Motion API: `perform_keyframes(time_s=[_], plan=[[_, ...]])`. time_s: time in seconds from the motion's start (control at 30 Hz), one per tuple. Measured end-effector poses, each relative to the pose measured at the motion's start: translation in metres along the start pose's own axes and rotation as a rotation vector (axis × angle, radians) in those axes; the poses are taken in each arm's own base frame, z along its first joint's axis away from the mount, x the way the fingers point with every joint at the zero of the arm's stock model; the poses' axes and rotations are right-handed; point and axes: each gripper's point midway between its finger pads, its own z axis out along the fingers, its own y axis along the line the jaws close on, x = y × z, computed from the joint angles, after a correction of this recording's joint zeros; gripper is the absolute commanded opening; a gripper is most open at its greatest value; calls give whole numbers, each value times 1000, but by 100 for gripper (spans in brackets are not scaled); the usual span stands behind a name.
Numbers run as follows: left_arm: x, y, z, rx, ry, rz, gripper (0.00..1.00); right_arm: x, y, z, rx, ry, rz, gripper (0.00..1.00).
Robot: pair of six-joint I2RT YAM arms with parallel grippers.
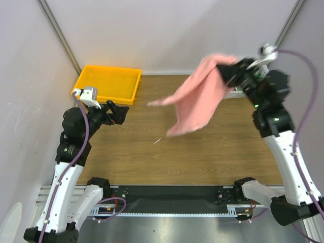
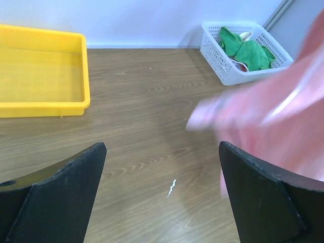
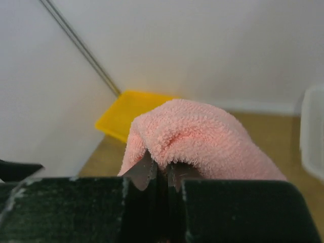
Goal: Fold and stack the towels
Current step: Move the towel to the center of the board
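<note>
Right gripper clenched on salmon-pink towel, which hung above table at 1 o'clock. Left gripper gaped wide, empty, 9 o'clock, beside yellow tray.

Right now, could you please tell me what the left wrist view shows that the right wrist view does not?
Only the left wrist view shows the green towel lying in the white basket and the open left gripper. Only the right wrist view shows the right gripper shut on the pink towel. Both show the pink towel and the yellow tray.
</note>
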Motion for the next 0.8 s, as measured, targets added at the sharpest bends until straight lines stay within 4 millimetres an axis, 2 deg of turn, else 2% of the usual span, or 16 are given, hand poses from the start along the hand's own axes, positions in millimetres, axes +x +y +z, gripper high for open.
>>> perform_keyframes(time_s=[0.07,0.13,0.23,0.3,0.37,0.47,0.57,0.6,0.7,0.8], plan=[[0,-1,-8,-5,-7,12,100,68,-16,3,12,134,48,0],[3,-1,-15,-6,-6,20,100,154,-39,2,50,307,96,0],[14,0,-21,-8,11,21,100,263,-61,-22,104,541,132,0],[24,1,-21,-5,35,11,100,317,-62,-42,106,664,130,0],[36,2,-19,1,65,-9,100,348,-57,-54,92,734,121,0],[59,3,-14,12,124,-74,100,372,-49,-60,75,774,98,0],[83,6,-7,-1,181,-153,100,378,-54,-58,109,760,80,35],[89,7,-6,-9,196,-172,100,377,-58,-57,134,749,73,59],[109,9,2,-58,244,-237,100,374,-71,-59,206,737,49,97],[121,0,10,-66,263,-258,99,357,-86,-62,306,728,17,100]])
